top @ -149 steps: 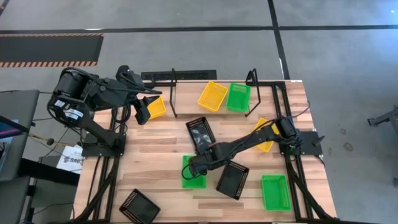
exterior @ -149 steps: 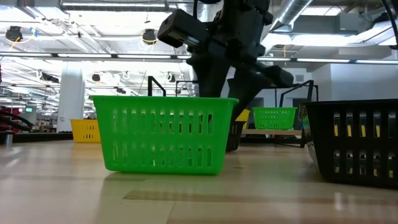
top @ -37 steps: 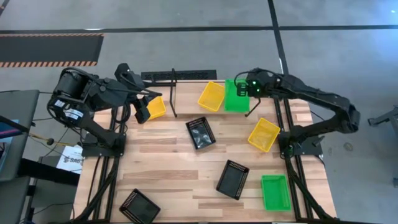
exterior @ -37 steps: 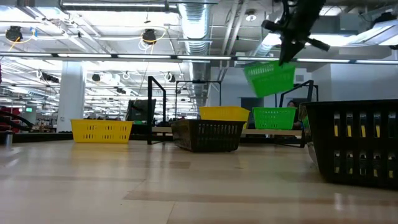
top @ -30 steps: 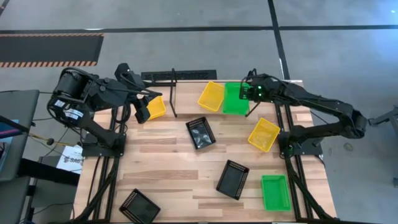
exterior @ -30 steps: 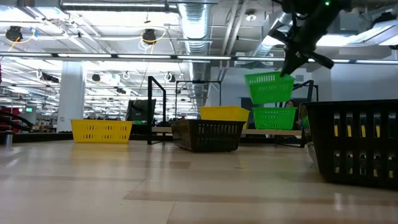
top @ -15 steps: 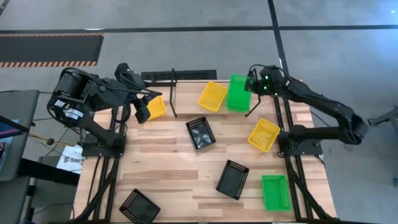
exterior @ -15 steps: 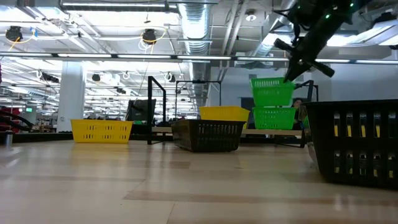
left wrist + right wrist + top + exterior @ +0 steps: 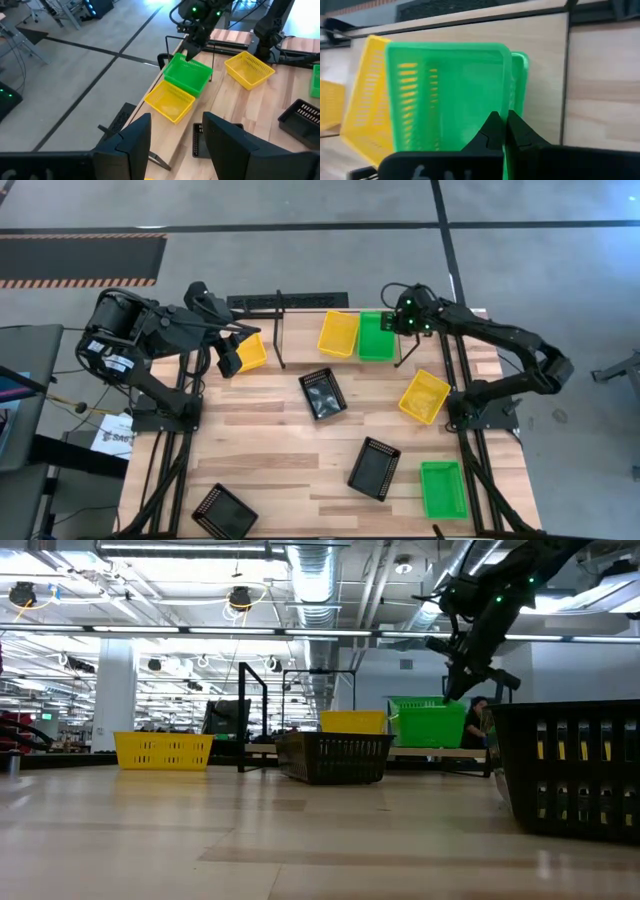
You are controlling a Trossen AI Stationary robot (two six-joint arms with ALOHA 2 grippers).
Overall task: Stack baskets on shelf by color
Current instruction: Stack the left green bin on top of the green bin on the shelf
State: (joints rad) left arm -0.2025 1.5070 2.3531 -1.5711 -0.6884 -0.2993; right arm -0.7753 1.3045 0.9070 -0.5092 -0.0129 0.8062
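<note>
I hold the right gripper point(image 9: 397, 321) clamped on the rim of a green basket point(image 9: 376, 336), nested in a second green one on the shelf point(image 9: 187, 125) at the tabletop's far edge, beside a yellow basket point(image 9: 337, 333). Next: release, fetch the near-right corner's green basket point(image 9: 442, 488). Left gripper point(image 9: 172, 137) waits, jaws apart.

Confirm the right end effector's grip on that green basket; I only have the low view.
Observer: The right wrist view shows the right end effector pinched shut on the top green basket at its rim.
Operator: Report what's under it.
Observer: A lower green basket, whose edge pokes out along one side.
Operator: Locate the remaining green one.
Observer: The third green basket lies near the front right corner of the table, per the high view.
</note>
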